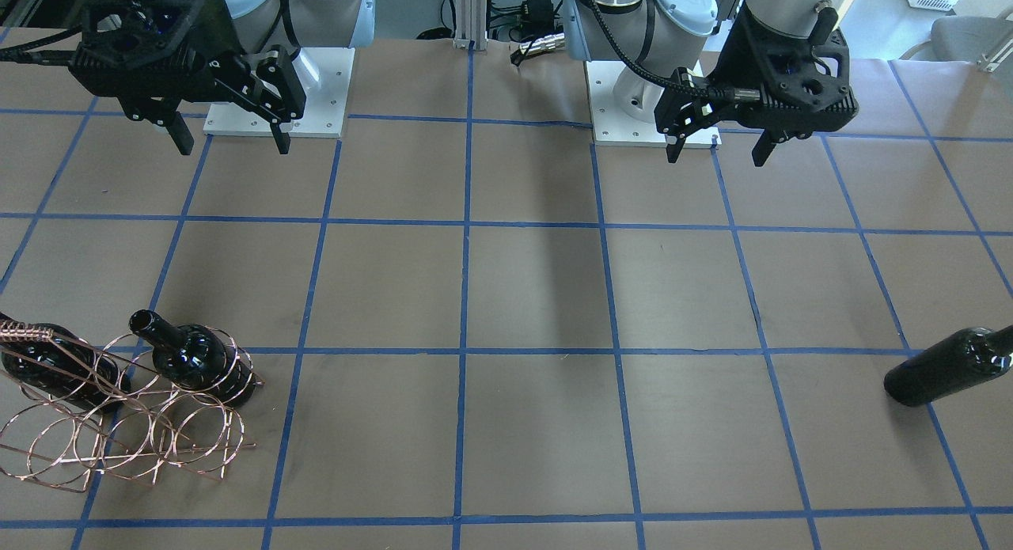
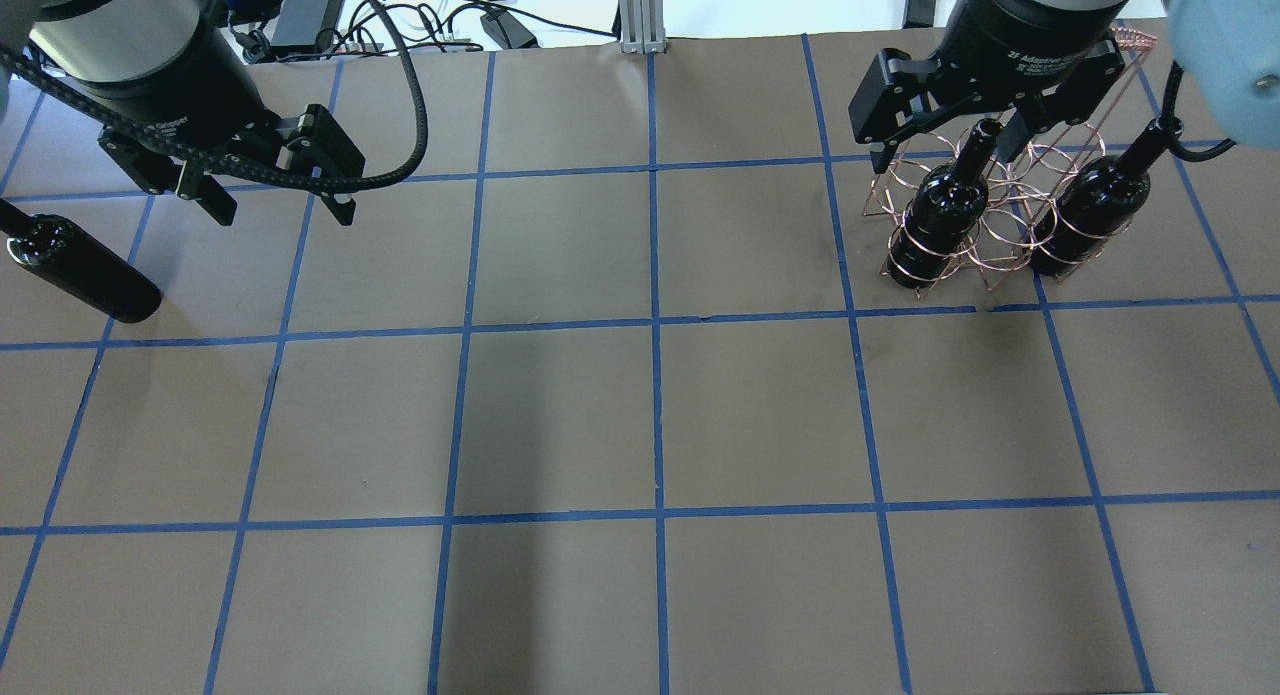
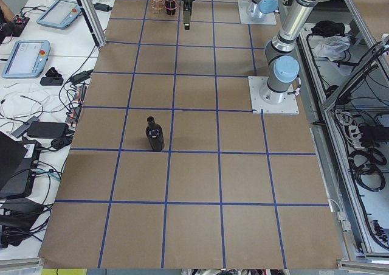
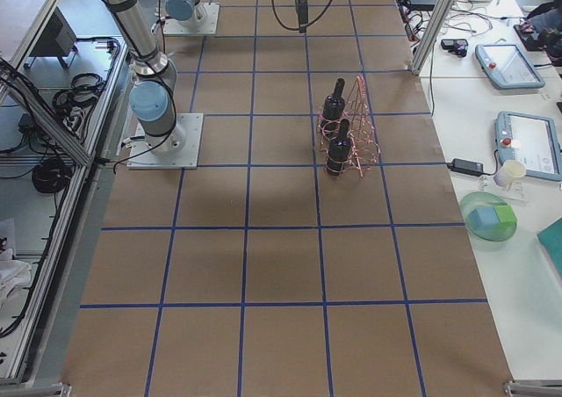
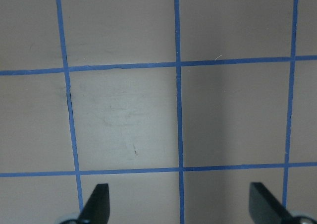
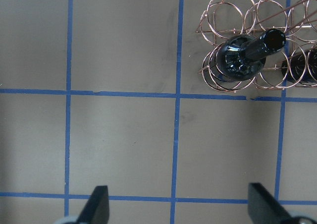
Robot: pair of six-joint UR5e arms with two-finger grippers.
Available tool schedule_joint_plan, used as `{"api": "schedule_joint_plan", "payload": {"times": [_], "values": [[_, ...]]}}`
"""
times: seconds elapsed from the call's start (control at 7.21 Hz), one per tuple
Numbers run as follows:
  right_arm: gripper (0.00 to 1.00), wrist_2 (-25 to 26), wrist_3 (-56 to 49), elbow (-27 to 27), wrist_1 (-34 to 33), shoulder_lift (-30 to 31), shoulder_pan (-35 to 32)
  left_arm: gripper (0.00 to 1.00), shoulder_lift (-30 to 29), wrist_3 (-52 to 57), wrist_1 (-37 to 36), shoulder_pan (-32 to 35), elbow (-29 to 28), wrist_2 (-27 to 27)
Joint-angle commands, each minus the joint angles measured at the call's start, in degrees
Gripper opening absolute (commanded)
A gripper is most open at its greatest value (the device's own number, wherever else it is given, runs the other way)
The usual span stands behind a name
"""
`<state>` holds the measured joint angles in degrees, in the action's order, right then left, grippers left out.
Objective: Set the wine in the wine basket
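Note:
The copper wire wine basket [image 2: 1003, 258] stands at the far right of the overhead view and holds two dark wine bottles [image 2: 940, 220] [image 2: 1095, 205] upright. A third dark bottle [image 2: 80, 270] stands alone at the far left; it also shows in the front view [image 1: 946, 368]. My left gripper [image 2: 283, 213] is open and empty, raised to the right of that bottle. My right gripper [image 2: 950, 155] is open and empty, high up, short of the basket and to its left. The right wrist view shows the basket [image 6: 208, 23] and two bottles [image 6: 242, 58] ahead of the open fingers.
The brown table is marked with a grid of blue tape [image 2: 655, 325]. The white arm base plates [image 1: 277, 91] [image 1: 633, 99] sit at the robot's edge. Cables and an aluminium post [image 2: 635, 15] lie along the far edge. A side table with tablets [image 4: 500, 63] stands along the far edge.

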<state>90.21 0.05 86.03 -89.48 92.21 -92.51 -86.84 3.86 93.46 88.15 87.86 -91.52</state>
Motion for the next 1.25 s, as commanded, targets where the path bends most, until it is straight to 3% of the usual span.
{"api": "schedule_joint_plan", "payload": {"times": [0.0, 0.28, 0.42, 0.69, 1.11], "values": [[1.0, 0.05, 0.21, 0.1, 0.09, -0.1, 0.05, 0.97, -0.43, 0.1, -1.17, -0.08, 0.12, -0.06], [1.0, 0.84, 0.31, 0.19, 0.26, 0.08, 0.22, 0.97, -0.96, 7.78, -5.03, -1.66, 0.2, -0.41], [1.0, 0.84, 0.39, 0.19, 0.79, 0.07, 0.22, 0.93, -1.31, 14.27, -5.39, -6.97, 1.25, -0.24], [1.0, 1.02, 0.66, 0.19, 1.23, 0.34, 0.22, 0.94, -2.45, 29.49, -6.53, -21.98, 2.49, 0.29], [1.0, 1.11, 0.66, 0.28, 2.82, 0.34, 0.22, 1.0, -11.04, 40.94, -24.76, -33.71, 2.49, 0.55]]}}
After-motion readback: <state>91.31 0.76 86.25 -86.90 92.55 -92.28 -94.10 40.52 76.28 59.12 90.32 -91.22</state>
